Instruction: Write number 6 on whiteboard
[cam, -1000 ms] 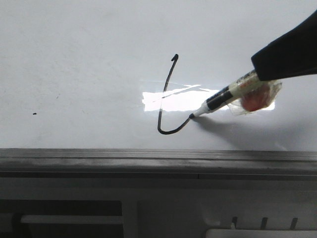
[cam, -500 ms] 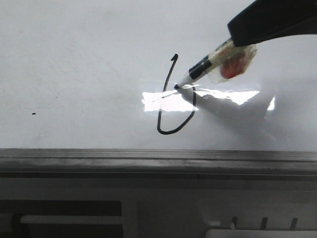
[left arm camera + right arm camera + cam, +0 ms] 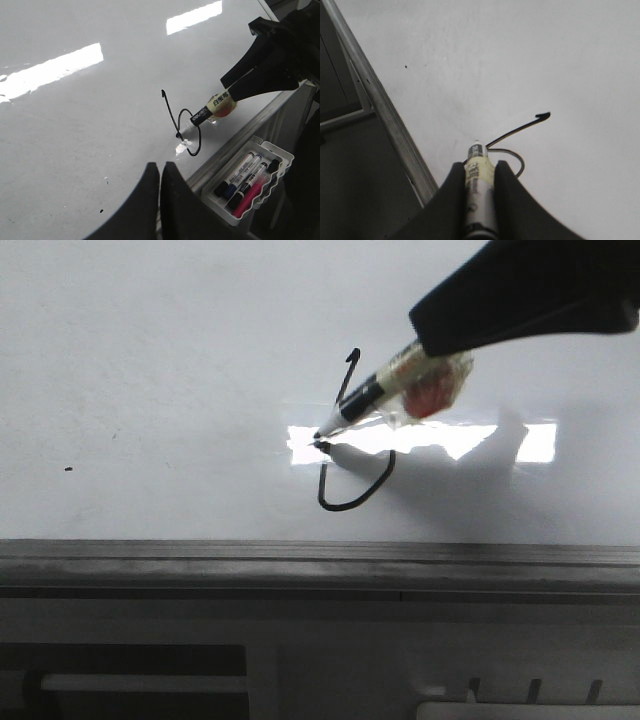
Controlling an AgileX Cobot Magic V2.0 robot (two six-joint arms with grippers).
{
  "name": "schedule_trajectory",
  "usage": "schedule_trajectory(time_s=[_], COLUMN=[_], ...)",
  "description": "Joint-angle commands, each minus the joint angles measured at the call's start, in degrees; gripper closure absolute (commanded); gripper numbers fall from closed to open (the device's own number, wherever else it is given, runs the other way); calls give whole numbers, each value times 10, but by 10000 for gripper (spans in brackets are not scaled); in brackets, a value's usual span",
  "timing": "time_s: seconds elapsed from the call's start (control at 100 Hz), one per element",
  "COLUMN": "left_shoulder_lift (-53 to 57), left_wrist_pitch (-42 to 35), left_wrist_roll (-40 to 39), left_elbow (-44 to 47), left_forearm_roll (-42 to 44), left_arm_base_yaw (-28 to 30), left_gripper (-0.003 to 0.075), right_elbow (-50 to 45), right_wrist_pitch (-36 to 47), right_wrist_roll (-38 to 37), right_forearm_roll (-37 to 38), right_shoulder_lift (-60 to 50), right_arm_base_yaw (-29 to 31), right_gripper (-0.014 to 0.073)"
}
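1. We count one number 6 [image 3: 340, 455] on the whiteboard [image 3: 150, 370], its loop nearly joined at the stem.
2. We see one marker [image 3: 375, 392] clamped in the right end effector [image 3: 480, 172], its tip touching the stem beside the glare.
3. The left end effector [image 3: 160, 187] hangs off the board, fingers pressed together, holding nothing.
4. We count four markers in one tray [image 3: 272, 172] below the grey rail [image 3: 300, 565].
5. One tiny dot [image 3: 68, 469] sits well left.
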State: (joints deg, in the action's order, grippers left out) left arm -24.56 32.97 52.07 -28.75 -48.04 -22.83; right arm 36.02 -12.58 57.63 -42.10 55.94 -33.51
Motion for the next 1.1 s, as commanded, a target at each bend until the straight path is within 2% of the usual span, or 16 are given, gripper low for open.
schedule_trajectory(time_s=[0.0,0.16,0.51,0.58,0.71,0.75,0.8,0.93,1.09], left_shoulder_lift=[-3,-3,-3,-4,-26,-36,-53,-114,-201], left_wrist_pitch=[-25,-25,-30,-26,-6,3,19,87,120], left_wrist_roll=[-5,-5,1,3,14,16,29,105,177], left_elbow=[-14,-14,-14,-14,-15,-18,-24,-42,-69], left_forearm_roll=[-24,-25,-35,-35,-37,-37,-38,-45,-71], left_arm_base_yaw=[2,2,2,2,2,2,1,-7,-35], left_gripper=[739,739,729,669,433,393,369,369,369], right_elbow=[41,77,82,82,82,82,82,82,82], right_wrist_pitch=[20,17,0,-10,-56,-78,-103,-159,-163], right_wrist_roll=[5,6,6,6,6,6,6,6,6], right_forearm_roll=[0,0,0,0,0,0,0,0,0], right_shoulder_lift=[-41,-87,-102,-96,-73,-61,-44,-4,16], right_arm_base_yaw=[-15,-47,-50,-50,-50,-50,-50,-50,-50], right_gripper=[653,658,658,658,658,658,658,658,658])
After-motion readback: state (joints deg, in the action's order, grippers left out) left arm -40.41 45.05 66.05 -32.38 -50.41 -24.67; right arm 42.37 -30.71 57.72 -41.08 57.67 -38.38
